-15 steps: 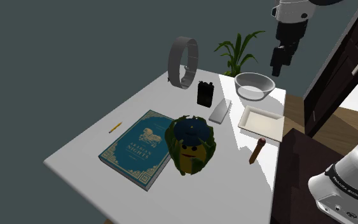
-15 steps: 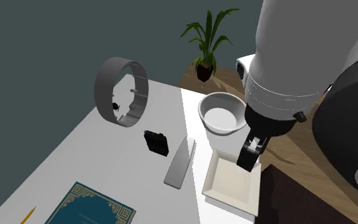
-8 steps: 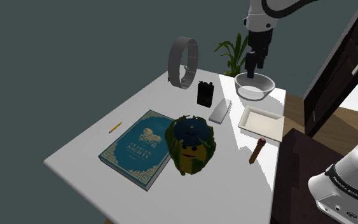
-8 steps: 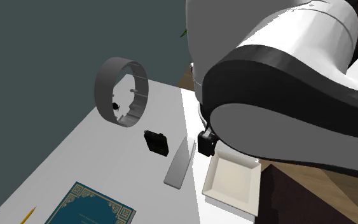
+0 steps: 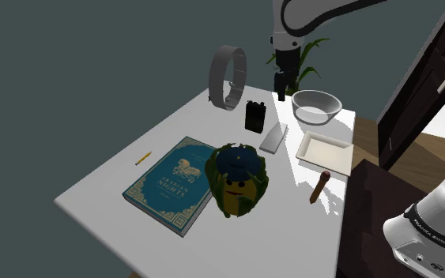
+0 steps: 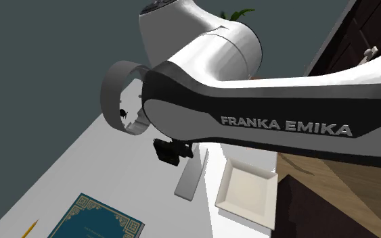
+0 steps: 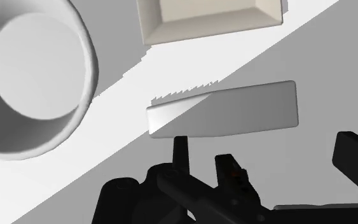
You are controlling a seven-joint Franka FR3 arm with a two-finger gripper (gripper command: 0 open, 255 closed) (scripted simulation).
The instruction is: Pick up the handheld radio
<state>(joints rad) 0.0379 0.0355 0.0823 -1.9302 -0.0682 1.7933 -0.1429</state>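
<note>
The white arm (image 5: pixel 311 9) extends up and to the shoulder view's left, wrist directed downward. The black tool (image 5: pixel 280 83) hangs vertical, fingers (image 7: pixel 357 154) apart, clasping nothing.

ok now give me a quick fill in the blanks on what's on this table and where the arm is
1. The handheld radio standing on the table is ___ in colour.
2. The deep round ___ sits next to the shallow tray.
3. The pencil lies just beside the teal ___.
4. The gripper is above the table and holds ___.

Missing words: black; bowl; book; nothing
</note>
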